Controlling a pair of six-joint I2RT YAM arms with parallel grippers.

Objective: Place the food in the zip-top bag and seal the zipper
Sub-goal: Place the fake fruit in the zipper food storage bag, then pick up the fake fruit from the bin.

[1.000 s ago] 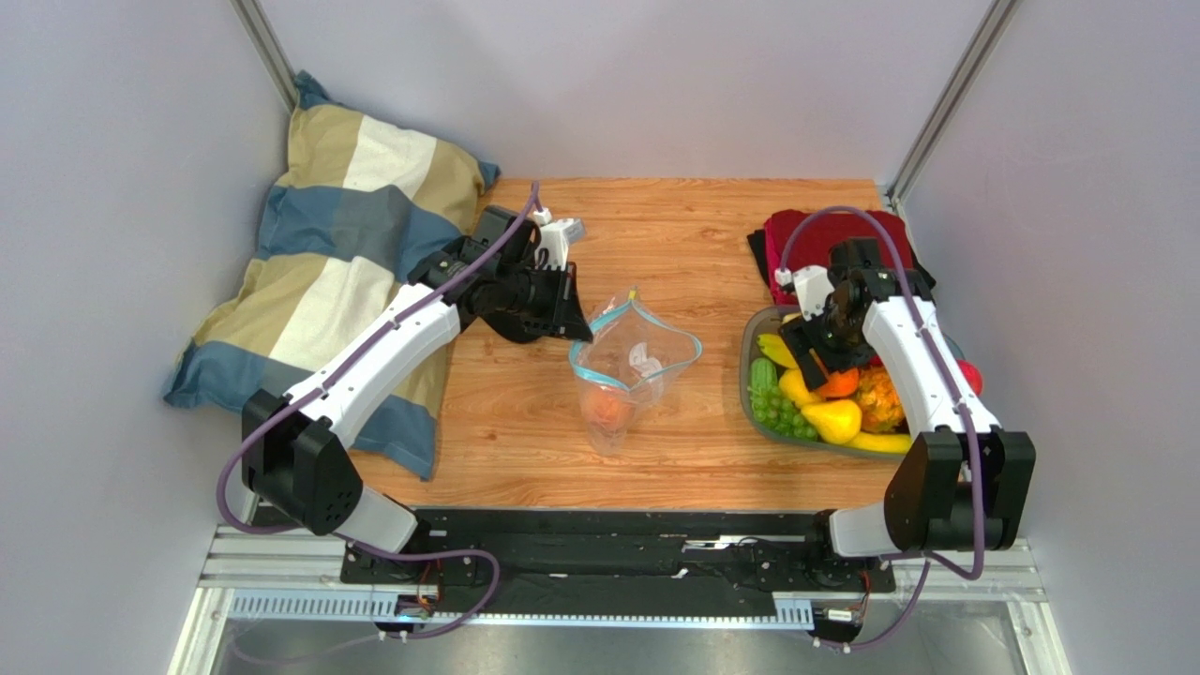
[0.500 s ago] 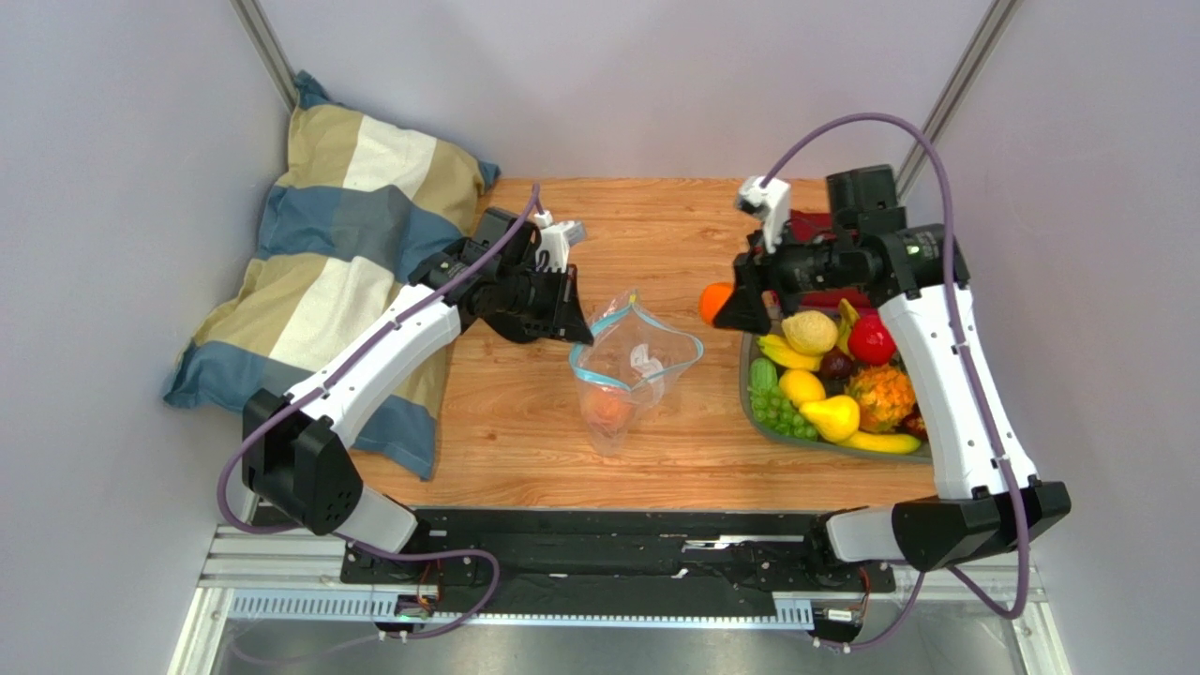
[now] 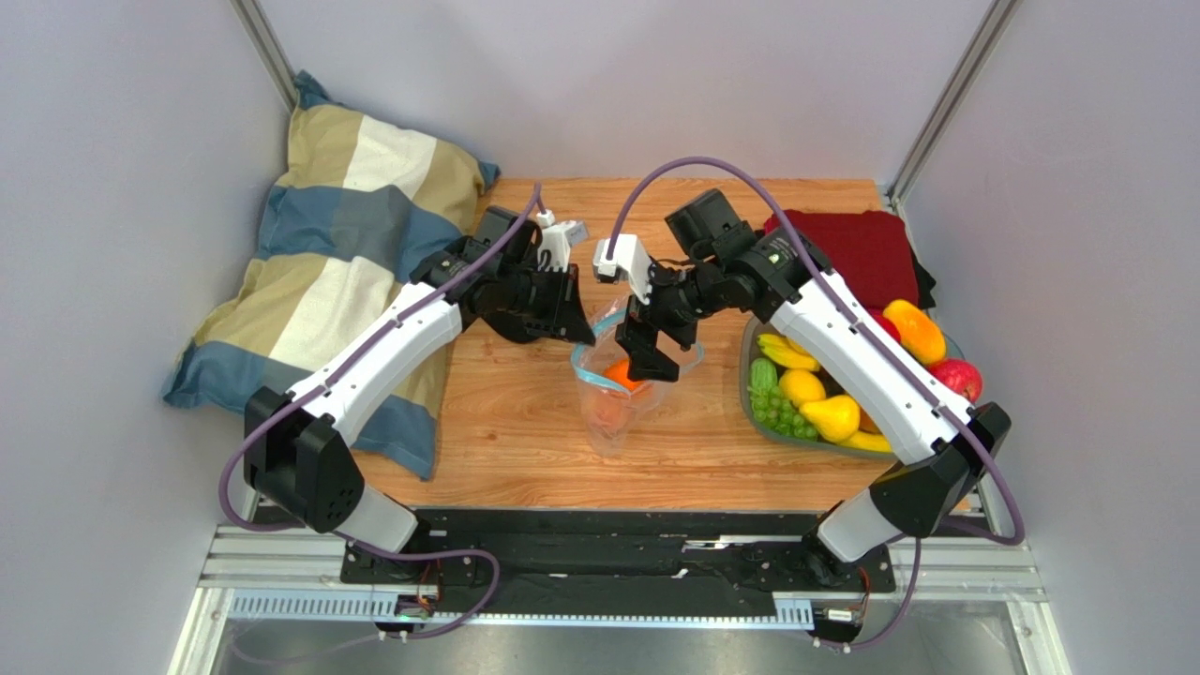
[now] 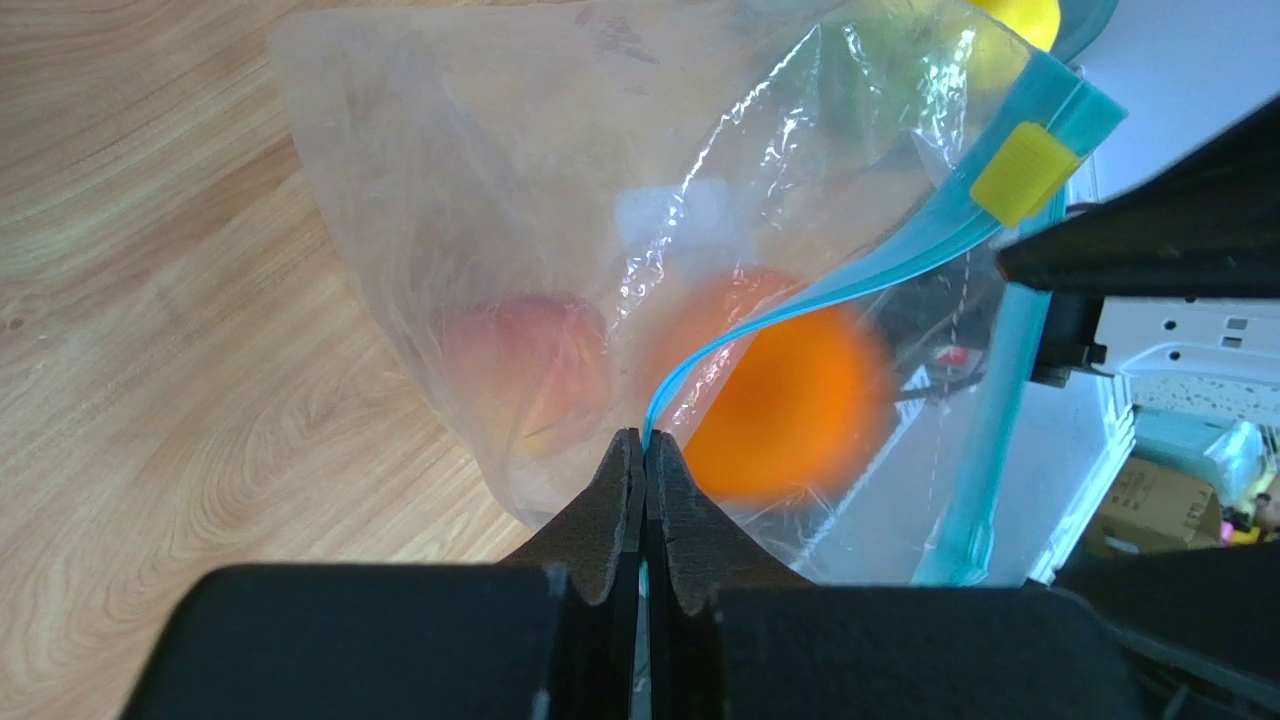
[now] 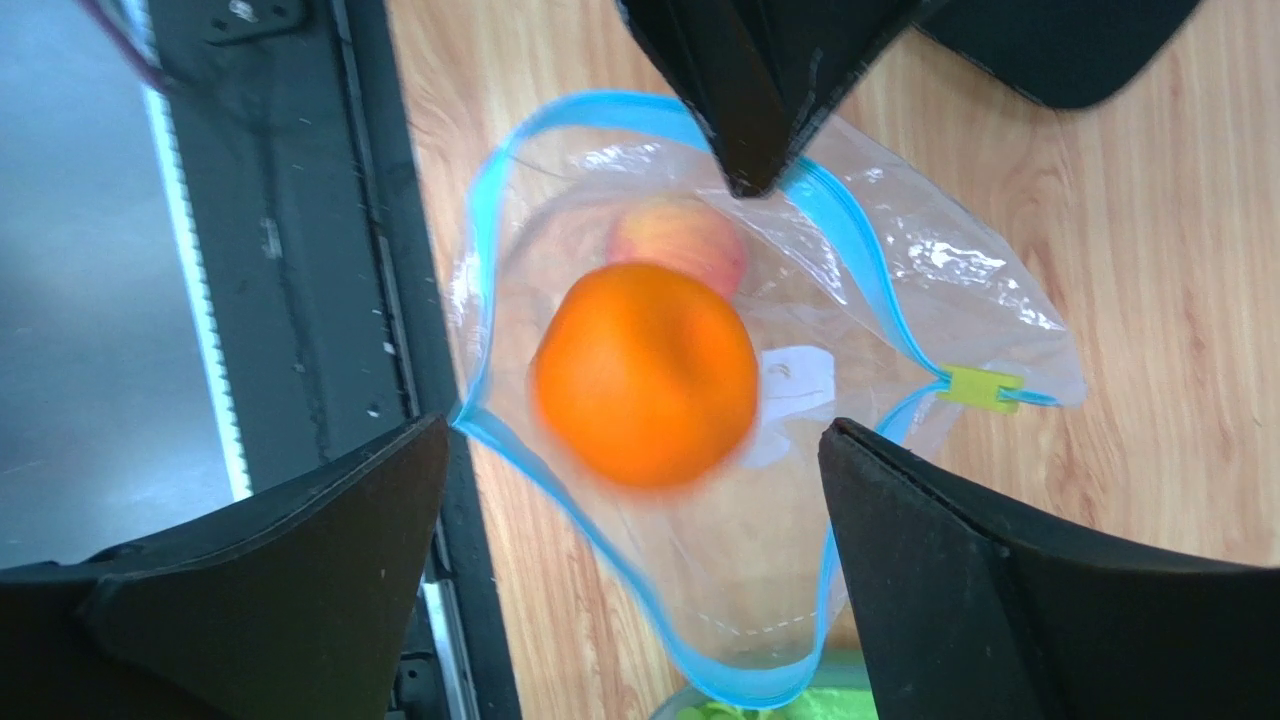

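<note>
Orange [image 5: 646,375]: blurred, probably dropping into zip-top bag [image 5: 962,285]. My right gripper [image 5: 624,450]: jaws spread wide. Left gripper [image 4: 643,450]: pinching the zipper [image 4: 721,345]. Next, I fetch more food [image 3: 831,416].

We see a blue-and-cream checked pillow [image 3: 338,239] overlapping the wooden counter's [image 3: 514,422] left edge. A red cloth [image 3: 859,251] lies far right, with a grey tray [image 3: 745,377] beside it.
</note>
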